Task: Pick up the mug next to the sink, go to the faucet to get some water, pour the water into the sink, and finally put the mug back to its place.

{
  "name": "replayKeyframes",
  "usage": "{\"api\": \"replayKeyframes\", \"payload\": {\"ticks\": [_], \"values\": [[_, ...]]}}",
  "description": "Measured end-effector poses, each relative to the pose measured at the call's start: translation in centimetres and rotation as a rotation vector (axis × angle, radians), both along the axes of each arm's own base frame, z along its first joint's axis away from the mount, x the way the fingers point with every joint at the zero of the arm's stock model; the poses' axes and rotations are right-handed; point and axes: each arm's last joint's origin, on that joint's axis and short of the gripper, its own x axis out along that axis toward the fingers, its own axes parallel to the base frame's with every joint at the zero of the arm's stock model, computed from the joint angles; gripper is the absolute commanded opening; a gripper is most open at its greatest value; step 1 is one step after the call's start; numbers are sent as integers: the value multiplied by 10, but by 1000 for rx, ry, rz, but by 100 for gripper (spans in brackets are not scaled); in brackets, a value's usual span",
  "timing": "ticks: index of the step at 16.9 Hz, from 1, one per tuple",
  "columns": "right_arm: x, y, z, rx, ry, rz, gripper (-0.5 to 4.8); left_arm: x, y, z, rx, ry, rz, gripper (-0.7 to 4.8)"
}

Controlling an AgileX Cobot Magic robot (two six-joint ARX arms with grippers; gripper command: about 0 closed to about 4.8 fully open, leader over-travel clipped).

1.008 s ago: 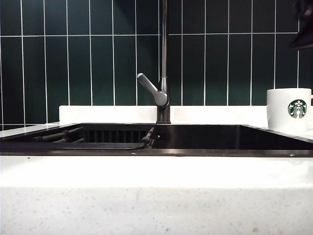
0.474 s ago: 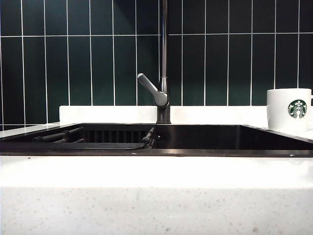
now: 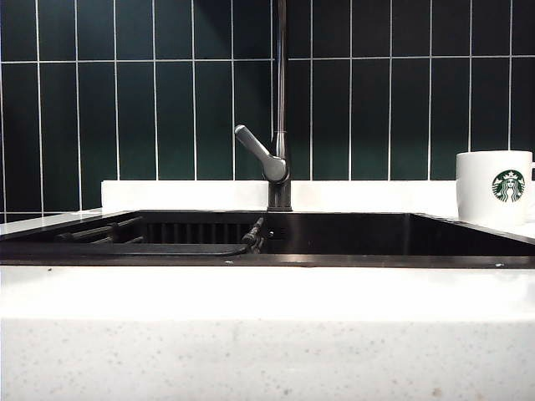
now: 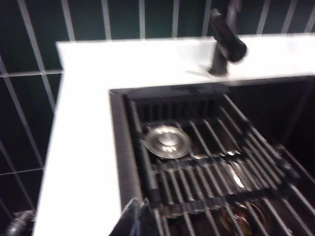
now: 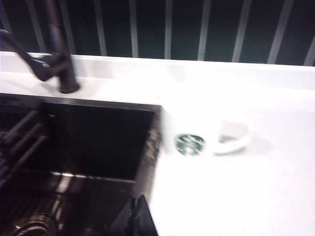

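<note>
Mug: the white mug [image 3: 493, 187] with the round green siren logo stands upright on the white speckled desk [image 3: 267, 334], at the right end of the sink; in the right wrist view the mug [image 5: 197, 132] sits just beside the sink's corner, handle turned away from the basin, nothing touching it.
Sink: the black basin [image 3: 376, 238] is set into the desk; a dark ribbed rack [image 4: 206, 162] lies across its left part, and a round metal drain cover [image 4: 168, 141] shows beneath the bars.
Faucet: the dark grey faucet [image 3: 280, 109] rises straight up behind the middle of the sink, its lever handle [image 3: 259, 153] angled up and to the left.
Wall: dark green tiles [image 3: 150, 109] with pale grout behind the desk.
Left hand [image 4: 140, 216]: fingers pressed together, holding nothing, above the sink's left edge; not seen in the exterior view.
Right hand [image 5: 137, 216]: fingers closed tight, empty, above the sink's right rim, well apart from the mug; not seen in the exterior view.
</note>
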Motion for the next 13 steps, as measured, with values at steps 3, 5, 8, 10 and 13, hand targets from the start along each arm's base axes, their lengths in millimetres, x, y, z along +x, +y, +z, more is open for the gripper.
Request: {"api": "replayKeyframes", "payload": {"ticks": [3,5,8,10,13], "values": [[-9,-2,-5,-3,1,-29,-2,-3,1,-17,-35,15,20,-6],[-13,-4,-7,-4,0,-48,-2,-3,1,-26,-51,16,35,-6],[-18,-5,-14,-14,48,-51,-2,-3,2,-29,-93,7,51,-6],[-20,-6,-15,-19,57,-87,-2,-3,2,-27,-120,-5,58,-6],[-20,-7,-17,-25,68,-139,-1,-3,4,-27,-118,-11,130,-5]]}}
